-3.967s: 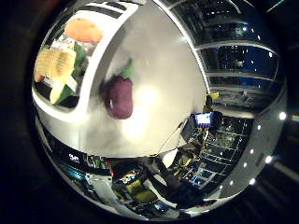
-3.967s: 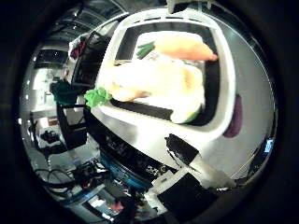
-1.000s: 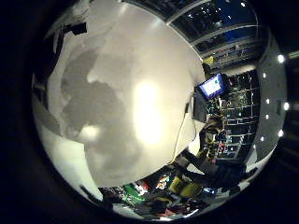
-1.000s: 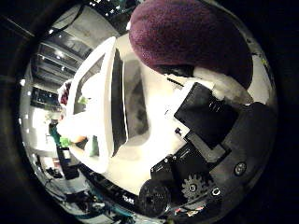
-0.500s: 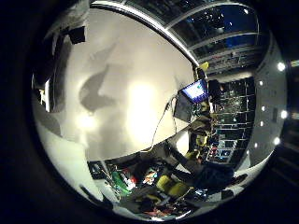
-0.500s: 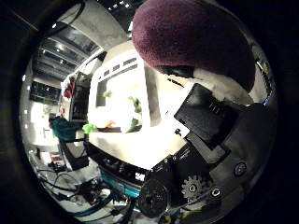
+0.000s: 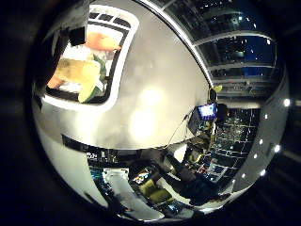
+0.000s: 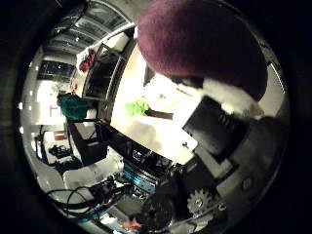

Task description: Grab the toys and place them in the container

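The hand (image 8: pixel 229 161) is carrying the purple eggplant toy (image 8: pixel 202 46), fingers seemingly curled round it, while the white container (image 7: pixel 117 56) is sitting off to one side below.

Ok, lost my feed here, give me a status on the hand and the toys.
Hand shut on purple plush toy, close to the palm. Container on the table already holds an orange toy and a yellow toy. Nothing seen in the way.

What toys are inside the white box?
In the white container lie an orange toy and a yellow toy with some green. Anything beneath them is hidden. The purple toy is not inside; the hand holds it.
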`<action>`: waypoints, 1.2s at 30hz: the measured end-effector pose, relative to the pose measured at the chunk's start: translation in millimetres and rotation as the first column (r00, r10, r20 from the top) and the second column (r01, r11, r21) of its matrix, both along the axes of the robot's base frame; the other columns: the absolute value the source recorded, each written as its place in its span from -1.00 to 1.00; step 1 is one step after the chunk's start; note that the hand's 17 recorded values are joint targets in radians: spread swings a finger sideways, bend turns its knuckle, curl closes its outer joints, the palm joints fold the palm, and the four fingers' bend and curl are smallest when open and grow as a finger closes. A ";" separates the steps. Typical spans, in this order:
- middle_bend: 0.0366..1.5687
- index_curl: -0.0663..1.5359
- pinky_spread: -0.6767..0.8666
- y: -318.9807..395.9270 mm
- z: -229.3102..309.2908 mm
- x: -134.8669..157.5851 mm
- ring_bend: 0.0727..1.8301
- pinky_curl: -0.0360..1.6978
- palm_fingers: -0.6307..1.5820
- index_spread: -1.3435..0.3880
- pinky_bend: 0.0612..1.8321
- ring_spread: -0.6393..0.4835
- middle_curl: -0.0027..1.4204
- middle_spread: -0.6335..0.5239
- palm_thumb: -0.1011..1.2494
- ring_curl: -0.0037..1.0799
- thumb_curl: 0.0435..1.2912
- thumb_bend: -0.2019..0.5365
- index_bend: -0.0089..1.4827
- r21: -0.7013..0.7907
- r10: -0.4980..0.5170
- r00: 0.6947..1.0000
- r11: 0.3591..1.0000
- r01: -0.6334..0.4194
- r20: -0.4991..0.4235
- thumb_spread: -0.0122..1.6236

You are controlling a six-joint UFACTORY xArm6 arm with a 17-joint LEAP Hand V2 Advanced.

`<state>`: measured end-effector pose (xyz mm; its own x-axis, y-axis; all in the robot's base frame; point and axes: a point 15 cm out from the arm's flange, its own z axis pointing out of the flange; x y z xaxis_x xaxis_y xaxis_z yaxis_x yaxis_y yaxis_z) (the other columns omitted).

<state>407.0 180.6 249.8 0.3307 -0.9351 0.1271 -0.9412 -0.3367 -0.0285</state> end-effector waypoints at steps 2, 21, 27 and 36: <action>-0.23 -0.05 -0.33 5.1 -8.3 -2.8 -0.14 -0.27 -0.22 -0.05 -0.21 -0.20 -0.04 -0.27 0.47 -0.15 -0.42 -0.52 -0.55 -0.007 -0.004 1.000 1.000 0.004 -0.014 0.26; -0.82 -0.37 0.52 -40.6 11.6 12.7 -0.66 -0.54 -0.31 -0.02 -0.50 0.49 -0.49 0.13 0.40 -0.54 -0.41 -0.52 -0.63 0.006 -0.075 0.997 0.997 0.075 0.030 0.23; -0.83 -0.42 0.52 -16.9 21.5 33.0 -0.69 -0.57 -0.29 -0.01 -0.51 0.51 -0.57 0.16 0.41 -0.55 -0.39 -0.51 -0.72 0.053 -0.049 0.994 0.998 0.044 0.102 0.22; -0.82 -0.48 0.53 12.8 31.7 34.8 -0.69 -0.59 -0.30 0.00 -0.46 0.53 -0.62 0.20 0.44 -0.54 -0.36 -0.51 -0.74 0.070 0.009 0.990 0.997 -0.019 0.142 0.23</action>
